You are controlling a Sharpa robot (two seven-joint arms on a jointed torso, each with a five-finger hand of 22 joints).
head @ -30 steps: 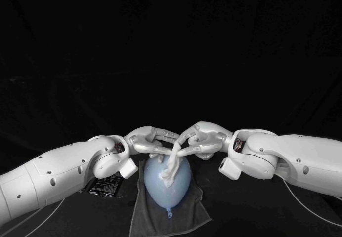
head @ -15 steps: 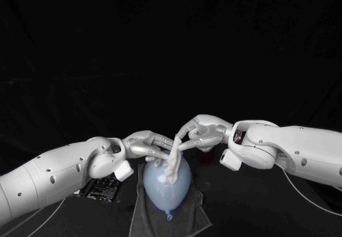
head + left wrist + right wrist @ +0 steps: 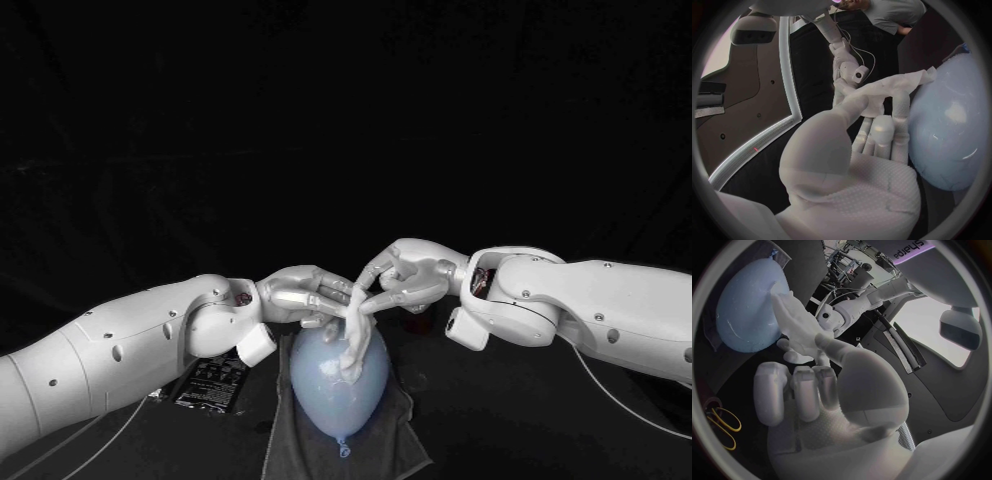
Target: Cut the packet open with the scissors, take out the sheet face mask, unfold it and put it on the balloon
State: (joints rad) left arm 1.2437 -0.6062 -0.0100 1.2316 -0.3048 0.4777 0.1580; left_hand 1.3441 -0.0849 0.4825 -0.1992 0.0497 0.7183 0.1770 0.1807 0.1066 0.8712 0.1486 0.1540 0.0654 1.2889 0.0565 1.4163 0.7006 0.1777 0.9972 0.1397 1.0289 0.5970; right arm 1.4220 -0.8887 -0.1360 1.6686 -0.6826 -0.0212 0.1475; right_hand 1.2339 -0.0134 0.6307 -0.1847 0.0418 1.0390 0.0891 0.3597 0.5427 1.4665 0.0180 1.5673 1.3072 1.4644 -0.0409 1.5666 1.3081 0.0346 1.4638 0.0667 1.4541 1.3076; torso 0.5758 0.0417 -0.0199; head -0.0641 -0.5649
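Left hand (image 3: 307, 296) and right hand (image 3: 404, 277) meet fingertip to fingertip above the far end of the balloon (image 3: 325, 385). The right hand pinches the upper end of the sheet face mask (image 3: 351, 340) between thumb and fingers, and the left hand is still part open around it. The left wrist view shows the sheet lying over the left hand's fingers, and the right wrist view shows it rising from the right thumb.

The mask is a crumpled white strip, not spread out. It hangs from the right hand's grip and its lower part lies along the top of the balloon.

The balloon (pale blue, knot towards the robot) lies lengthwise on a grey cloth (image 3: 296, 445) spread on the black table (image 3: 548, 420).

The dark packet (image 3: 216, 376) lies flat just beside the cloth on the robot's left, partly under the left arm.

The yellow-handled scissors (image 3: 721, 426) lie on the table near the right hand, apart from the balloon.
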